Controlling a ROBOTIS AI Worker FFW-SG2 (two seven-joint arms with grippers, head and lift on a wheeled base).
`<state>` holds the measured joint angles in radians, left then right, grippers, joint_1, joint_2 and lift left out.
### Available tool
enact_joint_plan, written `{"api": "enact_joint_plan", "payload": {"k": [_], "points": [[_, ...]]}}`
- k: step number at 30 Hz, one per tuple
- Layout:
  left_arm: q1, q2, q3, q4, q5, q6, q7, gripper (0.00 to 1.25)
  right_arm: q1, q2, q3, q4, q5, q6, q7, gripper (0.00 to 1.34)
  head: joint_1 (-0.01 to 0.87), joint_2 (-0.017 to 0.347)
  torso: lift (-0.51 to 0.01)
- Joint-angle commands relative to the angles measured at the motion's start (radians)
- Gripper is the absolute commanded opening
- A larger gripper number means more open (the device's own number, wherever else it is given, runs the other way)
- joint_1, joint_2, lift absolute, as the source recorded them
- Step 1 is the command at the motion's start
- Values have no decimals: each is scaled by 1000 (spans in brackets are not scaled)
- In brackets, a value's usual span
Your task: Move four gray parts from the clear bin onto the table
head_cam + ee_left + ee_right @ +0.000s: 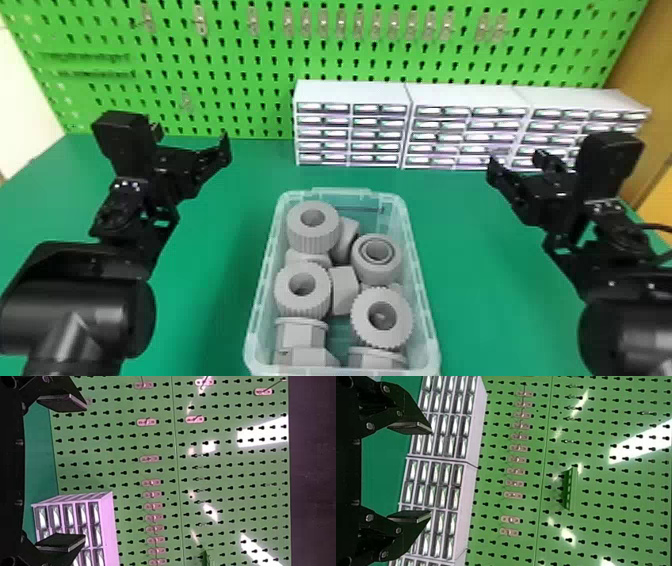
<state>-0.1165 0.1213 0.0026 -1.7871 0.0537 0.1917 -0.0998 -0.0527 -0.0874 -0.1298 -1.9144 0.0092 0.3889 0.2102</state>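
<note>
Gray parts [313, 239] lie in the head view's clear bin [341, 192].

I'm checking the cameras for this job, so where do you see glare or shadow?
Left wrist view: white glare patches on the green pegboard; right wrist view: similar bright patches there; head view: white glints on the small drawers, faint shadow on the green tabletop left of the clear bin.

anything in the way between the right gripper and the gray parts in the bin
Sideways, yes: the right wall of the clear bin stands between the right gripper and the gray parts. From above, nothing visible blocks them; the bin has no lid on, so that approach looks free.
</note>
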Motion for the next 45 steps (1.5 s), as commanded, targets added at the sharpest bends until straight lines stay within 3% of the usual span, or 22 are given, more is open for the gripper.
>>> {"api": "enact_joint_plan", "payload": {"k": [1, 29, 45], "points": [[0, 0, 0, 0, 0, 0, 0, 1120, -1, 0, 2, 0, 0, 2, 0, 828, 678, 34, -50], [1, 1, 7, 0, -2, 0, 0, 1120, -6, 0, 12, -8, 0, 22, 0, 828, 678, 34, -50], [0, 0, 7, 0, -9, 0, 0, 1120, -73, -11, 107, -66, -15, 275, 0, 827, 678, 34, -50]]}}
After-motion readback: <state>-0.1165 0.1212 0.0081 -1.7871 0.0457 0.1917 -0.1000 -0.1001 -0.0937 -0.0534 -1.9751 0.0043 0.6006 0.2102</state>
